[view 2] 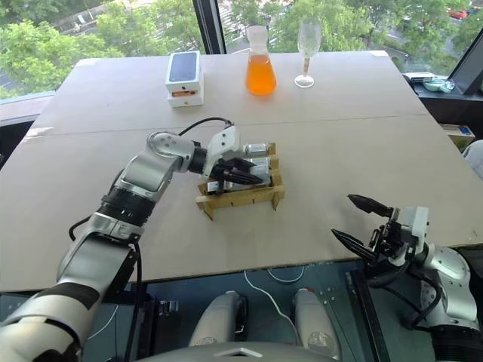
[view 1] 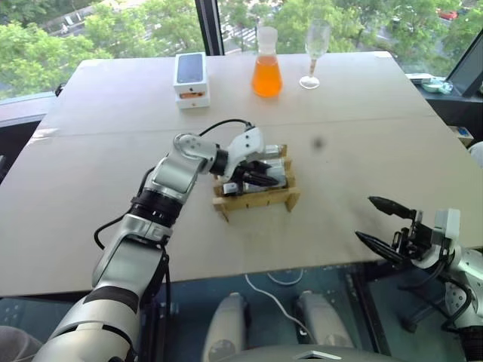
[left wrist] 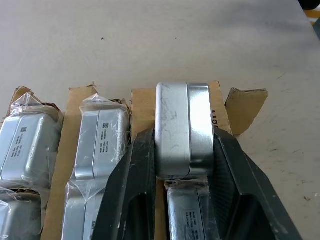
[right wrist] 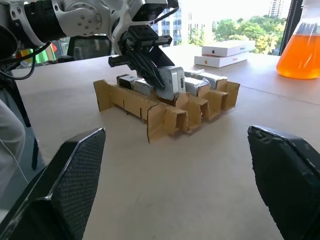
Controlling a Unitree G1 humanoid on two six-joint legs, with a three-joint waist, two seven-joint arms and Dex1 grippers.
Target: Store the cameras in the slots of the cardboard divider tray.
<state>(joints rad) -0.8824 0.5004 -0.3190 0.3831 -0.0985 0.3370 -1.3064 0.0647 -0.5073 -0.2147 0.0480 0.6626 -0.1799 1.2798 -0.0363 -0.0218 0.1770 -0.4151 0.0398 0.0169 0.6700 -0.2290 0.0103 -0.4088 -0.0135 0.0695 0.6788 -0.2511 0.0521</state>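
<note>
The cardboard divider tray [view 1: 255, 197] sits near the middle of the tan table [view 1: 90, 151], a little toward the near edge, with its slats running roughly parallel to that edge. Most of its slots already hold cameras [left wrist: 102, 142], small silver metal blocks, several of them wrapped in clear plastic film.

The left gripper [view 1: 260, 178] reaches over the tray from the left side, its two black fingers [left wrist: 132, 185] pinching one bare, unwrapped camera [left wrist: 181, 131] by its flat sides. In the left wrist view this camera stands upright above a slot at the end of a row, next to the tray's cardboard end flap, with another wrapped camera just below it between the fingers. In the right wrist view the held camera [right wrist: 172, 82] sits higher than its neighbours in the tray; whether its lower end touches the cardboard cannot be told.

The right gripper [view 1: 386, 222] hovers off the table's near right corner, well apart from the tray, its fingers [right wrist: 70, 175] spread wide with nothing between them.

Along the far edge stand a white phone box [view 1: 191, 78] with a black top, a flask of orange liquid [view 1: 266, 64] and an empty stemmed glass [view 1: 314, 49].
</note>
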